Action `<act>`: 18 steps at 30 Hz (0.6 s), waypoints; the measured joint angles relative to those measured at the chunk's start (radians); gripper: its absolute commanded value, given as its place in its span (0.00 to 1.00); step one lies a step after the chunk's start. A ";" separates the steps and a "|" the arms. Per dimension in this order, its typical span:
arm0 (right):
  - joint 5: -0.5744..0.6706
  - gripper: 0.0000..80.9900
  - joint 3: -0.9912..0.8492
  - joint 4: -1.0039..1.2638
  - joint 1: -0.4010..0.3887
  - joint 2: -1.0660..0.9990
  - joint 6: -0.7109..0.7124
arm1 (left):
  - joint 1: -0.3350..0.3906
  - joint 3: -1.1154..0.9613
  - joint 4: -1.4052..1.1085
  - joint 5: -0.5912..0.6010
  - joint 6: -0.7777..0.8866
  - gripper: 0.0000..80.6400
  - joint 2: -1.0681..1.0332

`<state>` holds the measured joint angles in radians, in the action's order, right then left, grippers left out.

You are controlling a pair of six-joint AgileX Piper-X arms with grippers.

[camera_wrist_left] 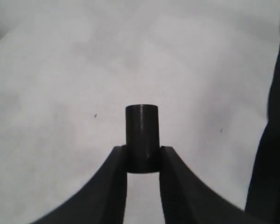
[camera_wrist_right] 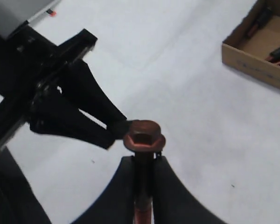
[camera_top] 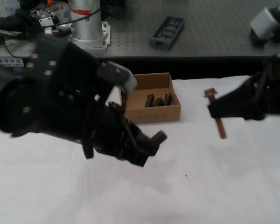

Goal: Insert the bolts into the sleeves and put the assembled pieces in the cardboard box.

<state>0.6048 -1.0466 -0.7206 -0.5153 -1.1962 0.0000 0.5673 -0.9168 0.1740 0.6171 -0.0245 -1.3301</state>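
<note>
- Worktop: white cover across the lower half of the high view.
- Left gripper: centre of the frame, below the box, fingers clamped on the sleeve.
- Right gripper: right of the frame, level with the box, fingers clamped on the bolt's shank.
- Box: open, on the worktop at upper centre. Several dark pieces lie inside.
- Bolt: coppery, head uppermost, slightly tilted, held clear of the worktop to the right of the box.
- Sleeve: black, projecting past the fingertips, clear of the worktop. In the high view it is apart from the bolt.
</note>
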 measured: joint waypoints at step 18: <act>0.125 0.03 0.000 0.377 0.000 -0.025 -0.387 | 0.000 0.037 -0.132 0.011 0.148 0.01 0.090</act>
<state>0.7293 -1.0466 -0.3439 -0.5153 -1.2213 -0.3865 0.5673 -0.8794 0.0423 0.6283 0.1230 -1.2401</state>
